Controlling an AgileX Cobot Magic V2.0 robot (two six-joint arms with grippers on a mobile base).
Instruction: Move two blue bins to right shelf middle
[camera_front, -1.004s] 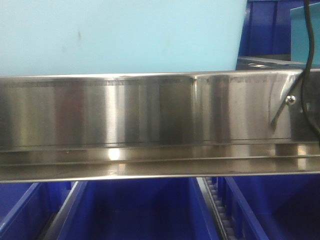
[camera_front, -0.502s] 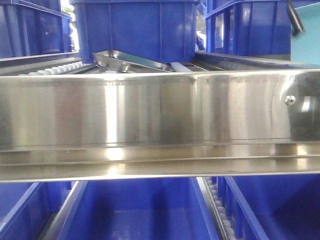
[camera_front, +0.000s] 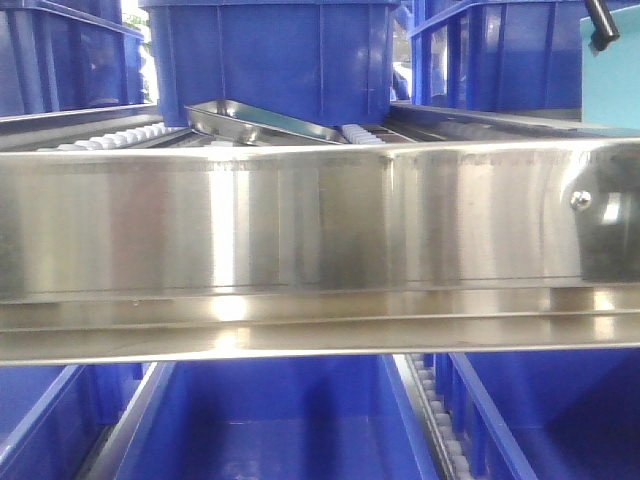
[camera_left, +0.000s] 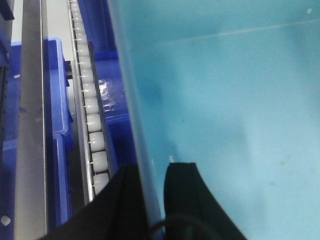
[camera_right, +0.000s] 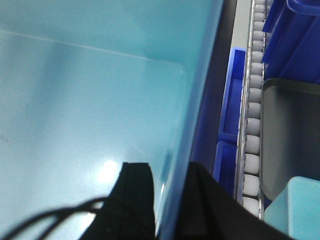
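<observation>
1. Jaws of my left gripper (camera_left: 152, 202) are clamped on one wall of the light-blue bin (camera_left: 225, 100). One black finger (camera_left: 184, 192) is inside the bin and the other is outside.
2. My right gripper (camera_right: 170, 200) pinches the opposite wall of the same bin in the same way. One finger (camera_right: 135, 197) presses the inner face and its partner presses the outer face.
3. A thin black cable (camera_right: 50, 215) loops across the bin's floor beside the right inner finger.
4. The bin hangs between the two arms. In the front view the light-blue corner at the right edge, above the steel shelf beam (camera_front: 300, 230), is another bin's; the held bin is out of view. I cannot tell from here which shelf level it belongs to.
5. Just outside the left-hand wall a roller track (camera_left: 90, 120) runs away from me, with a steel rail (camera_left: 30, 125) beyond it and dark blue bins (camera_left: 57, 100) below.
6. Outside the right-hand wall lies another roller track (camera_right: 252, 125). Past it are a grey tray (camera_right: 287, 140) and further dark blue bins.
7. Across the front view, dark blue bins stand on the rollers behind the beam. A shallow steel tray (camera_front: 270, 125) sits tilted in front of the middle one.
8. More blue bins (camera_front: 270, 420) sit under the beam.
</observation>
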